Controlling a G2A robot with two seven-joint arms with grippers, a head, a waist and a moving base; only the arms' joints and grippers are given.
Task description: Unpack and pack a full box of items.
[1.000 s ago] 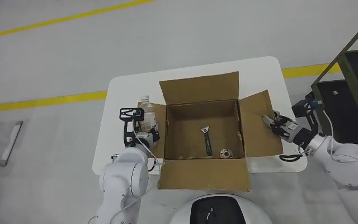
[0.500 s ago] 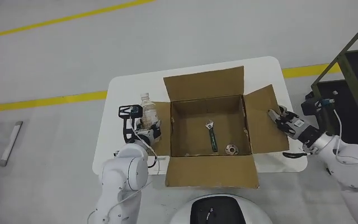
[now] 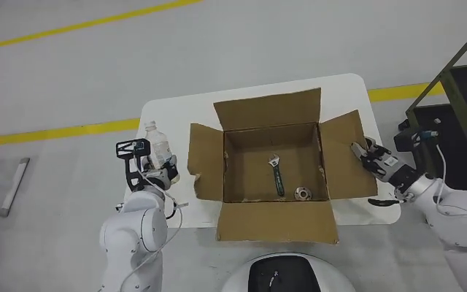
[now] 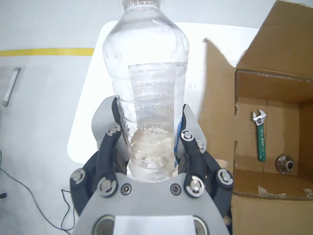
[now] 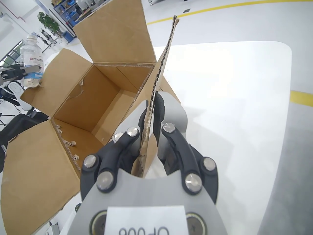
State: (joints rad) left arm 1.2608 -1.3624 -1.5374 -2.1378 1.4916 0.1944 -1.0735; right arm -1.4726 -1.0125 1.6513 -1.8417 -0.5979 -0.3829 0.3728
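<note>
An open cardboard box [image 3: 273,142] stands on the white table [image 3: 175,113]. On its floor lie a green-handled wrench [image 3: 277,177] [image 4: 260,135] and a small round metal part [image 3: 300,193] [image 4: 284,163]. My left gripper [image 3: 155,164] [image 4: 148,121] is shut on a clear plastic bottle [image 3: 157,142] [image 4: 146,79], held upright over the table's left edge, outside the box. My right gripper [image 3: 363,155] [image 5: 149,116] is shut on the edge of the box's right flap [image 3: 343,157] [image 5: 161,74].
The box's left flap [image 3: 204,160] stands up between the bottle and the box interior. Bare table shows behind the box and at the right [image 5: 232,86]. A dark metal frame [image 3: 438,95] stands off the table at the far right.
The left gripper carried the bottle leftward, away from the box to the table's left edge. The left flap sprang up and outward. The box shifted slightly right earlier; the right gripper keeps its flap.
</note>
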